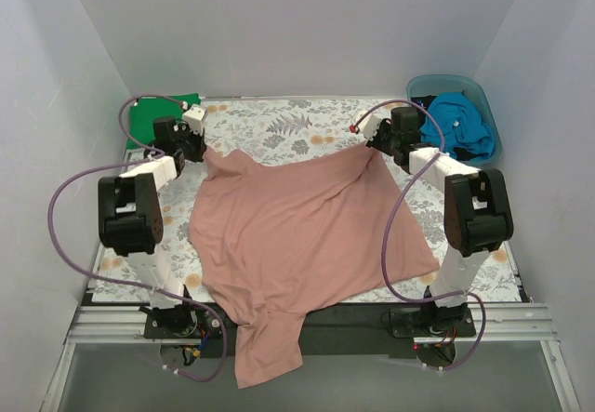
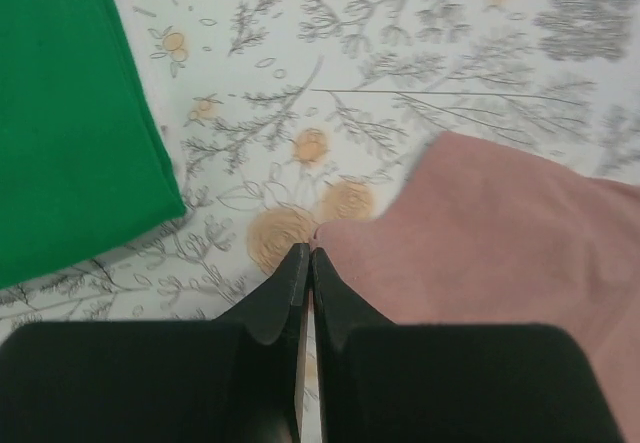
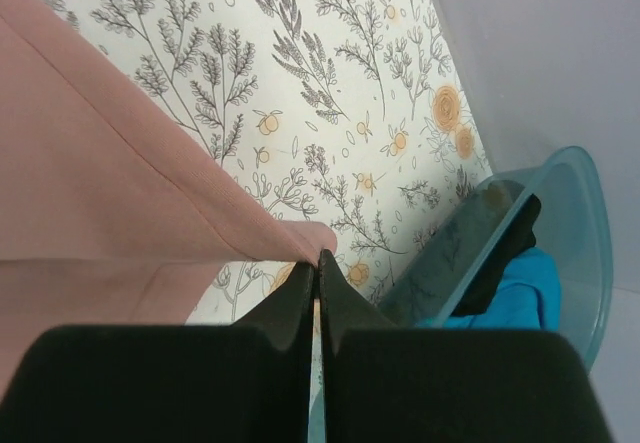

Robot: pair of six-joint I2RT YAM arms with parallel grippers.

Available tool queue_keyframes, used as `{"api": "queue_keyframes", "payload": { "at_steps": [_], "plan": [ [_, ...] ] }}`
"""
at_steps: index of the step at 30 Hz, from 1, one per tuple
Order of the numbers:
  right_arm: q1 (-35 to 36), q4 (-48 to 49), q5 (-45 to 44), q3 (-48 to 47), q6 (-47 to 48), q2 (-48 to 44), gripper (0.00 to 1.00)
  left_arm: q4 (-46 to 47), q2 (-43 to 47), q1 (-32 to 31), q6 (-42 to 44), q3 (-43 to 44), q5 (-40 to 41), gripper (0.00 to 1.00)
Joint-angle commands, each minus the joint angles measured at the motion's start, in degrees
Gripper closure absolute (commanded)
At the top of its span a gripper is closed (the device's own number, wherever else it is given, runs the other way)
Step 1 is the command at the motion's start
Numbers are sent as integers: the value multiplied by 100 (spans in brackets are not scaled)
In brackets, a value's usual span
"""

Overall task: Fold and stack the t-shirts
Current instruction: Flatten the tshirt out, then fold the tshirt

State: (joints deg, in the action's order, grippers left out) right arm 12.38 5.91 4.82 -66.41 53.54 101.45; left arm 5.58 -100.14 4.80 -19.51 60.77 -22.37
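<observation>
A dusty pink t-shirt [image 1: 297, 226] lies spread across the floral table, its near end hanging over the front edge. My left gripper [image 1: 201, 148] is shut at the shirt's far left corner, the cloth's edge [image 2: 470, 233] meeting the tips of the left gripper [image 2: 308, 254]. My right gripper [image 1: 376, 140] is shut at the far right corner, and a fold of the pink hem [image 3: 150, 193] runs into the tips of the right gripper [image 3: 320, 255]. A folded green t-shirt [image 1: 160, 114] [image 2: 70, 113] lies at the far left. A blue t-shirt [image 1: 457, 124] [image 3: 525, 288] sits crumpled in the tub.
A teal plastic tub [image 1: 489, 107] [image 3: 575, 213] stands at the far right corner, close beside the right gripper. White walls enclose the table on three sides. Purple cables loop from both arms. The floral covering [image 1: 279, 124] shows between the grippers.
</observation>
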Motion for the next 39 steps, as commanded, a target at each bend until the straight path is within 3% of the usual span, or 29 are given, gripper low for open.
{"api": "queue_keyframes", "payload": {
  "at_steps": [1,17,22,26,32,39],
  "plan": [
    [-52,551,-306,-626,-10,278,99,654,-731,56,43,855,559,100],
    [-192,727,-1684,-2296,-124,2255,99,707,-3749,-190,-299,5002,584,100],
    [-175,596,-2046,-2981,-396,2573,99,453,-4382,-233,-448,5962,242,100],
    [-175,472,-1845,-2878,-493,2415,99,364,-4322,-260,-458,6008,128,100],
    [-175,341,-1599,-2588,-564,2029,99,435,-3672,-269,-168,4901,-153,100],
    [-201,112,-1185,-2017,-476,1369,99,320,-2188,-260,315,3461,-356,100]
  ]
}}
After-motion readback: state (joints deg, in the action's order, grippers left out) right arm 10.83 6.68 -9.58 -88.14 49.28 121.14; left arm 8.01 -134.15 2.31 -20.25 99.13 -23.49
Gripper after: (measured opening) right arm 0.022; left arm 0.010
